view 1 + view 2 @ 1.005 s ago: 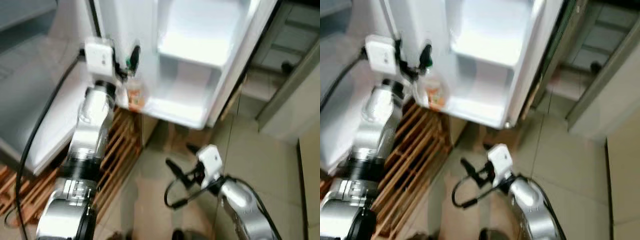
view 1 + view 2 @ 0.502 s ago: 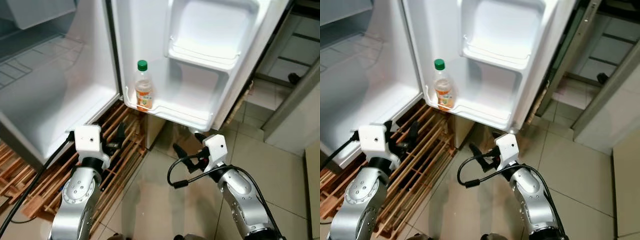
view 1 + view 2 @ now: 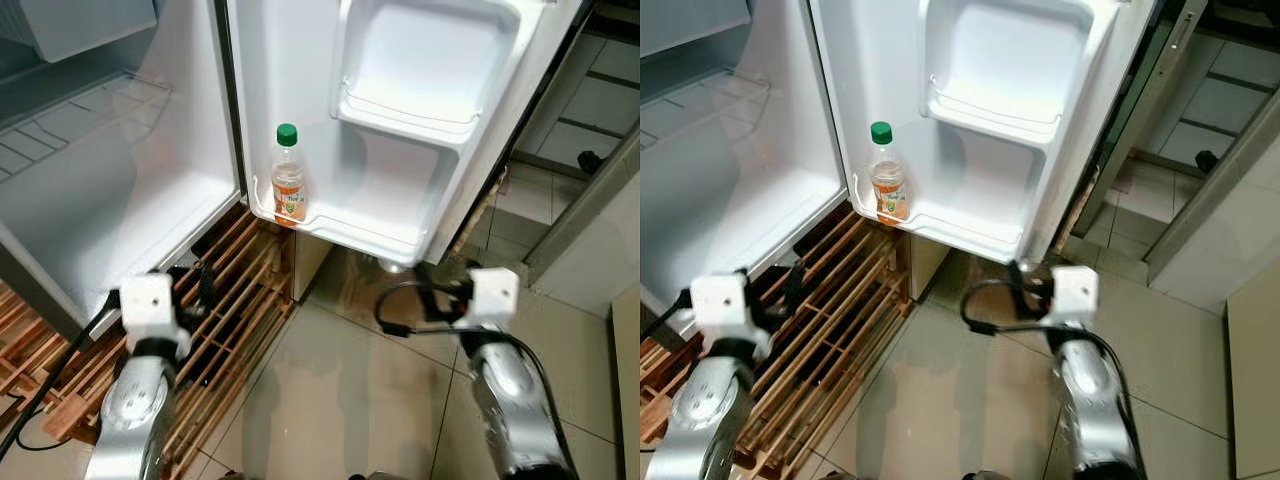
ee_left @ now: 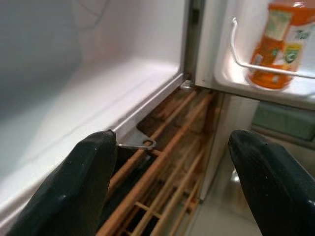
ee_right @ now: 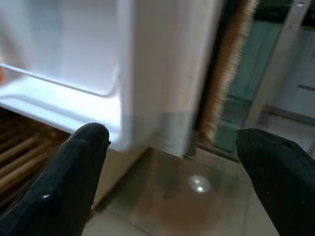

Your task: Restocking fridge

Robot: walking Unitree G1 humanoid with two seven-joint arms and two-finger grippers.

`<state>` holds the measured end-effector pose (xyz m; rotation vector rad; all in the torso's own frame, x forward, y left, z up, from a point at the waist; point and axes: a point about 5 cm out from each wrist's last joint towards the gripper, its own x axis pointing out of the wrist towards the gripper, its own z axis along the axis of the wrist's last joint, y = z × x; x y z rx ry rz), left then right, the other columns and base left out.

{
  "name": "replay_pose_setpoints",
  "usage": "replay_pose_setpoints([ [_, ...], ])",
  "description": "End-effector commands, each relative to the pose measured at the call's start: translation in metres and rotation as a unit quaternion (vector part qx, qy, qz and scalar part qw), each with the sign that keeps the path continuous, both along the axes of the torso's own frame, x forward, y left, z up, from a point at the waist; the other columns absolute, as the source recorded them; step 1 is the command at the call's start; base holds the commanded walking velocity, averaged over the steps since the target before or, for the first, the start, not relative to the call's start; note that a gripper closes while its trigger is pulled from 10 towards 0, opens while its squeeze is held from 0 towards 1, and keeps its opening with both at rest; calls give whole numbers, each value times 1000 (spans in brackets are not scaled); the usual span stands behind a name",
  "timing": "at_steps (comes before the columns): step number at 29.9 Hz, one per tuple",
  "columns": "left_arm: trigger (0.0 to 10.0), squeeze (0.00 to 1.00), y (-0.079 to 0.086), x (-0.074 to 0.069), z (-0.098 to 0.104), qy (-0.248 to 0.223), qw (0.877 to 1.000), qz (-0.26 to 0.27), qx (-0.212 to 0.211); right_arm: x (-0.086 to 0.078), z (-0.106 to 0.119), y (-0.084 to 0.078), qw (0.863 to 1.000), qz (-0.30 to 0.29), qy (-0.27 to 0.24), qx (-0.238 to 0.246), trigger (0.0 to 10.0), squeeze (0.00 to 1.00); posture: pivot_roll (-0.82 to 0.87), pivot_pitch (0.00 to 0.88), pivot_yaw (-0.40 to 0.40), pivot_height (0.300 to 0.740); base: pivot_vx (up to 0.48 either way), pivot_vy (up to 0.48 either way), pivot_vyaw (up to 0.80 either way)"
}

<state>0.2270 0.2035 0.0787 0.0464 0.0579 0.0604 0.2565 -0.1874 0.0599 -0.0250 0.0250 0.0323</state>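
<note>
Camera setup — head stereo pair + 2 wrist cams.
Open fridge door (image 3: 400,120) & tiled floor (image 3: 330,390) are viewed from above by both eyes, facing fwd/down; door's lower shelf (image 4: 261,81) is seen close-up by each wrist cam — shared w/ head views.

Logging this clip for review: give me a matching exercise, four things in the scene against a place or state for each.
Things:
1. bottle
2. left hand
3. right hand
4. upper door shelf

Places or states:
A. open, below the door's lower corner
B. holds nothing
C. upright in the lowest door shelf
D. open, over the wooden slats

Pairs: 1-C, 2-D, 3-A, 4-B
</note>
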Motion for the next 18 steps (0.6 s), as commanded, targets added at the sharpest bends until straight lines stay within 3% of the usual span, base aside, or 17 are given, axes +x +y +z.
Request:
replay_pose_setpoints([
  [1,10000,0,-7,0,3,-15,1000,-16,-2,-3,4,-6,1000,-15,-13,-9,10000,0,-46,0,-27,740,0,0,0],
  [6,10000,0,-21,7,10,-43,998,-39,-13,-5,-1,-6,1000,-14,-4,-12,10000,27,-52,0,-21,740,51,-384,550],
  [18,10000,0,-25,19,18,-61,997,-43,-10,7,2,5,1000,17,-10,-18,10000,35,-54,0,-20,740,265,-397,795],
])
